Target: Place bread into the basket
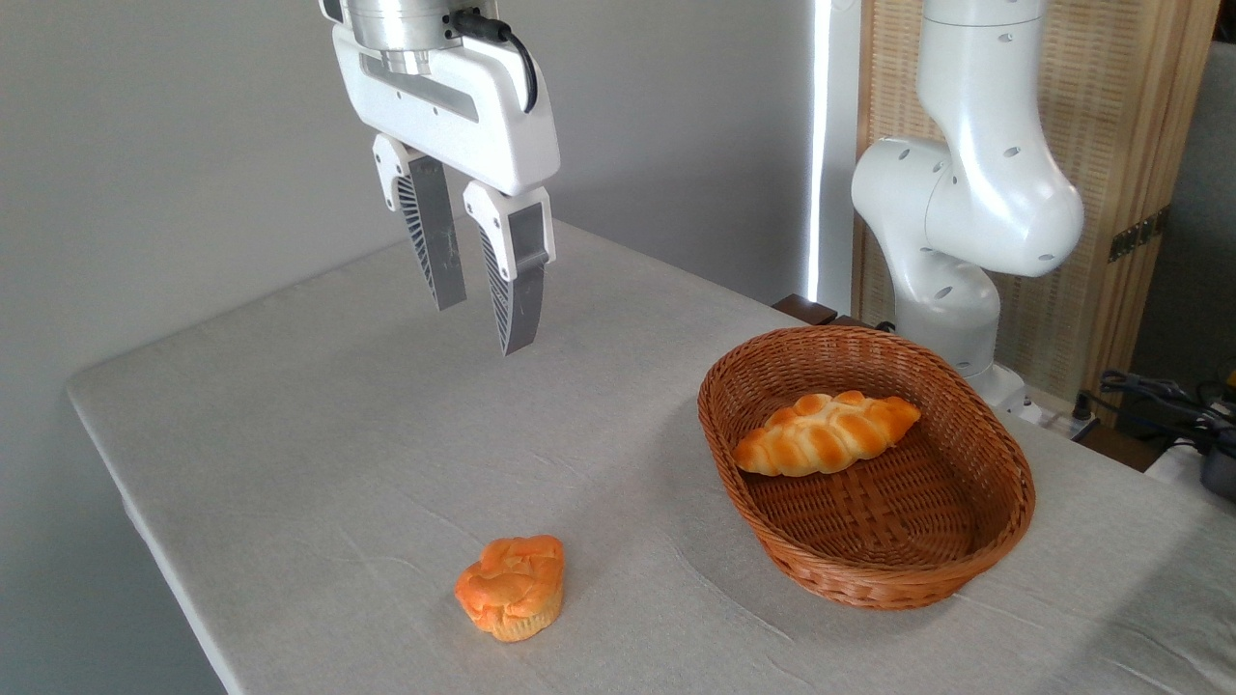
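The bread (512, 586), a small round bun with a glossy orange cracked top and a paler ridged base, sits on the table near its front edge. The oval reddish-brown wicker basket (975, 454) stands to its right. High above the table, up and to the left of the bread, hangs my gripper (481, 328). It is open, with nothing between its two ribbed fingers.
A braided golden loaf (826, 434) lies inside the basket toward its far side. The arm's white base (956, 222) rises behind the basket at the right. The table (290, 405) carries a grey cloth; its left and front edges drop off. Cables (1168, 396) lie at far right.
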